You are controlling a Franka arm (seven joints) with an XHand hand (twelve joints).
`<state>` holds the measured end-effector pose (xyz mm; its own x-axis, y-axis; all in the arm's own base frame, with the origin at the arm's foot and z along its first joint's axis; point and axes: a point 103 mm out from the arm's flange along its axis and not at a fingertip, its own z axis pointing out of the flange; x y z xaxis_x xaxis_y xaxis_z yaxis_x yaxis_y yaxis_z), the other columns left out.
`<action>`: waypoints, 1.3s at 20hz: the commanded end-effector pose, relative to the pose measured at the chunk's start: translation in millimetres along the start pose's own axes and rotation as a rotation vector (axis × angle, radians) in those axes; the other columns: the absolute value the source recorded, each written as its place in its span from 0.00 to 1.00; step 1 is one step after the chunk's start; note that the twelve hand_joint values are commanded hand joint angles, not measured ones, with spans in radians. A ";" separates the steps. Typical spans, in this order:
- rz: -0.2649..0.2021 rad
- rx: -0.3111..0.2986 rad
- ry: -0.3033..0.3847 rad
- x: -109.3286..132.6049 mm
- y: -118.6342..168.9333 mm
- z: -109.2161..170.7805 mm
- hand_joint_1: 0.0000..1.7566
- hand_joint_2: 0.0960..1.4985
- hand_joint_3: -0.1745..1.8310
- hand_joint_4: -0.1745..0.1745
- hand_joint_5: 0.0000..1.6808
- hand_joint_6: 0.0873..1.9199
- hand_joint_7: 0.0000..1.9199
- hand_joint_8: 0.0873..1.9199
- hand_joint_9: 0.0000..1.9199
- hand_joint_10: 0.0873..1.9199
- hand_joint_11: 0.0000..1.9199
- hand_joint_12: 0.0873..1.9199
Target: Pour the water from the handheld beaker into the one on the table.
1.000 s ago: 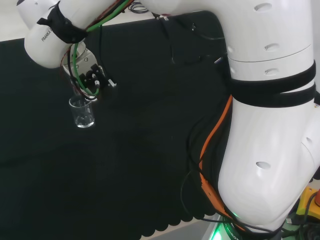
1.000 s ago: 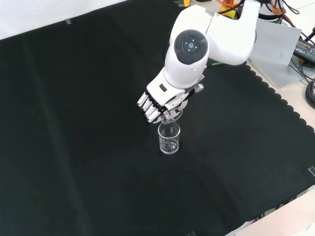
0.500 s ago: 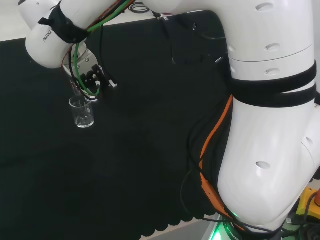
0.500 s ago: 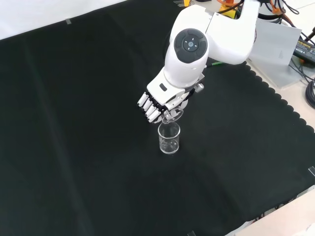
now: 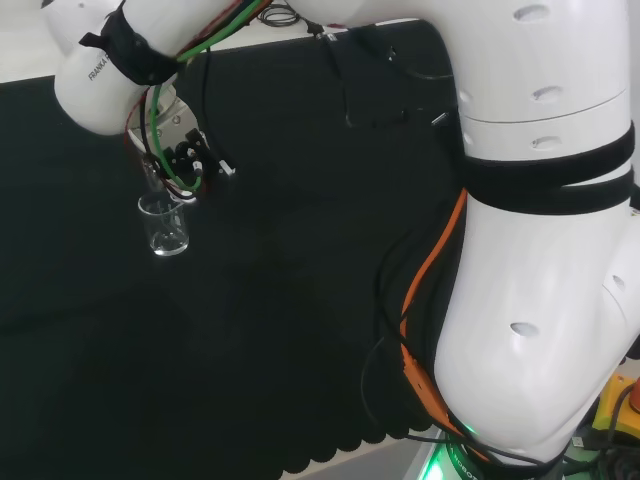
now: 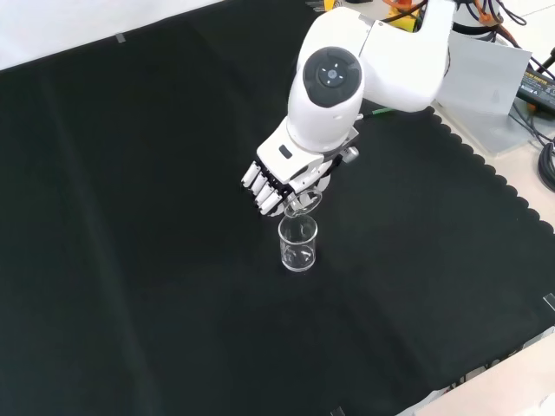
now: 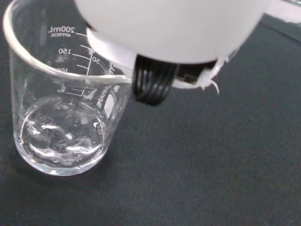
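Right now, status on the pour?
Hand curled on handheld beaker, tipped over table beaker. Table beaker upright, some water inside. Nothing in the way.

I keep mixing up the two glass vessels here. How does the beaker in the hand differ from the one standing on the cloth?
The handheld beaker is tipped over and held off the cloth, the hand curled round it; the table beaker stands upright and free on the black cloth. The handheld beaker is higher, its rim just above the table beaker's mouth. Both are clear glass.
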<state>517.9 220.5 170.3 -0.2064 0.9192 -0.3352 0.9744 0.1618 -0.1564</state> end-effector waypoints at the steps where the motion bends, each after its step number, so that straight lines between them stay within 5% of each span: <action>1: 0.005 -0.011 0.044 -7.6 0.6 3.9 0.81 0.28 0.68 0.00 0.54 0.81 0.57 0.64 0.64 0.57 0.48 0.53; 7: 0.012 -0.008 0.073 -12.2 1.1 4.3 0.81 0.28 0.68 0.00 0.54 0.81 0.57 0.64 0.64 0.57 0.48 0.53; 14: 0.023 -0.011 0.234 -22.4 3.7 5.3 0.81 0.28 0.68 0.00 0.54 0.81 0.57 0.64 0.64 0.57 0.48 0.53; 17: -0.023 -0.047 0.321 -26.7 4.4 7.0 0.81 0.28 0.68 0.00 0.54 0.81 0.57 0.64 0.64 0.57 0.48 0.53; 20: -0.061 -0.076 0.340 -3.9 15.2 4.8 0.81 0.28 0.68 0.00 0.54 0.81 0.58 0.64 0.64 0.57 0.48 0.53; 26: -0.091 -0.102 0.514 -38.0 6.3 11.8 0.81 0.28 0.68 0.00 0.54 0.81 0.58 0.64 0.64 0.57 0.48 0.53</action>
<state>532.0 204.6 168.7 -0.2303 0.9730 0.0162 0.9679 0.2307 -0.0998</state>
